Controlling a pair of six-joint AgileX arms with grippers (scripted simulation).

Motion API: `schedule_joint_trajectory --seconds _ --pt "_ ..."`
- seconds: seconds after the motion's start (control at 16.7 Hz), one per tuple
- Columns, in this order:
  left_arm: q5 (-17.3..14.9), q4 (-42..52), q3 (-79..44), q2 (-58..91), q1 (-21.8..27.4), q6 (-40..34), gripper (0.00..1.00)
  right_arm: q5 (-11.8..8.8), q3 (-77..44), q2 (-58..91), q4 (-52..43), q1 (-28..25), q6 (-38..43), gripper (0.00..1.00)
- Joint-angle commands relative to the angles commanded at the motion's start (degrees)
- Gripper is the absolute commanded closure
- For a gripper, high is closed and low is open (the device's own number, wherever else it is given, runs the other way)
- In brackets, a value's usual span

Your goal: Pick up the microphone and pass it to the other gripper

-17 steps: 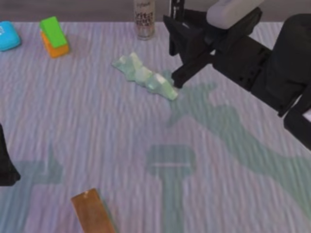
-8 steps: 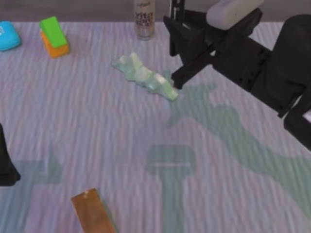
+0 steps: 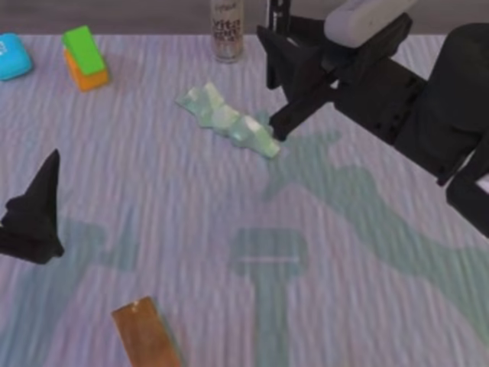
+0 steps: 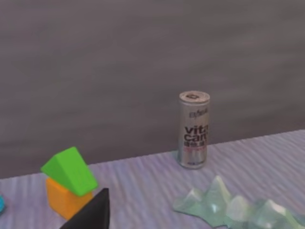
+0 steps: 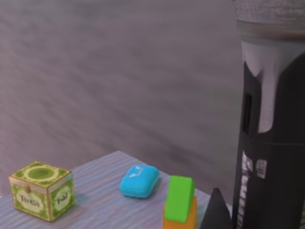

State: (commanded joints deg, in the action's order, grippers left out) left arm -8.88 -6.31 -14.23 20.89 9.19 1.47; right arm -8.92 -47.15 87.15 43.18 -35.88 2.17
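The microphone (image 5: pixel 269 143) stands upright close to the right wrist camera, with a black handle, pale collar and grey mesh head. A black fingertip (image 5: pixel 217 212) of my right gripper (image 3: pixel 271 80) shows beside the handle. That gripper is shut on the microphone and hangs high over the table's back right. From the top view the gripper's bulk mostly covers the microphone. The other gripper, my left one (image 3: pixel 46 206), is over the table's left side with its fingers spread and nothing between them. One of its fingertips (image 4: pixel 90 214) shows in the left wrist view.
At the back stands a silver drink can (image 3: pixel 227 29). A green block on an orange block (image 3: pixel 85 57) and a blue soap-like piece (image 3: pixel 14 55) lie back left. A pale green jagged piece (image 3: pixel 229 121) lies just left of the right gripper. An orange-brown slab (image 3: pixel 145 332) lies front left. A green tea box (image 5: pixel 42 190) shows in the right wrist view.
My left gripper has come in from the table's left edge, rightward and toward the back. The right gripper and the microphone have stayed in place.
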Motion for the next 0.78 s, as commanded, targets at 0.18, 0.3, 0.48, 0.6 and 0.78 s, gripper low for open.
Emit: schedule_joint_trajectory --seconds 0.18,0.3,0.48,0.6,0.78 --pt "-4.9 -4.7 -9.2 14.0 5.1 0.6 0.00 0.0 0.0 0.0 0.0 0.0 0.0 1.00" --pt "-8.0 -7.8 -15.2 22.9 8.3 1.0 0.00 0.0 0.0 0.0 0.0 0.0 0.0 1.00" --pt "-12.2 -11.5 -22.6 33.8 12.6 1.6 0.00 0.0 0.0 0.0 0.0 0.0 0.0 1.00" --pt "-14.3 -13.0 -25.9 39.2 14.8 1.9 0.00 0.0 0.0 0.0 0.0 0.0 0.0 1.00" --pt "-16.0 -13.9 -28.4 43.6 16.6 2.1 0.00 0.0 0.0 0.0 0.0 0.0 0.0 1.00"
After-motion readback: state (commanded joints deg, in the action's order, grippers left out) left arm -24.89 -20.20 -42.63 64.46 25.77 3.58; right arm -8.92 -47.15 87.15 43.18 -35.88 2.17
